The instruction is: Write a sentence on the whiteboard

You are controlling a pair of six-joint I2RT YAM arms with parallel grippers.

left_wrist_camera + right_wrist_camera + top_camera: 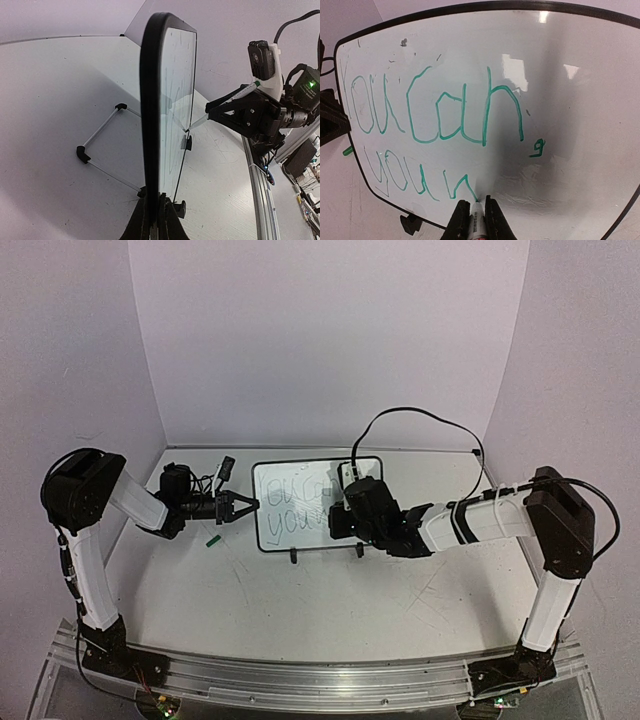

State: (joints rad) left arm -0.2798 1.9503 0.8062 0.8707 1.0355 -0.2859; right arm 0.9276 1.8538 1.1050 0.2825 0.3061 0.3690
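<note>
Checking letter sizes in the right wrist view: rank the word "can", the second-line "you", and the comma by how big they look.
1. The word "can", tallest and widest.
2. The second-line "you", smaller and fainter, though it sits nearer the picture's edge, so distortion may shrink it.
3. The comma, by far the smallest.

Green handwriting covers the whiteboard (570,115) in the right wrist view: the sentence (435,125) reads "You can," on the upper line, running from the left edge to mid-frame with its comma set low at centre right. Below it, at lower left, stand "you" and the first strokes of a further word, not yet legible. A marker (477,220) at the bottom centre carries a small red label too blurred to read. From overhead the same words show only faintly.
</note>
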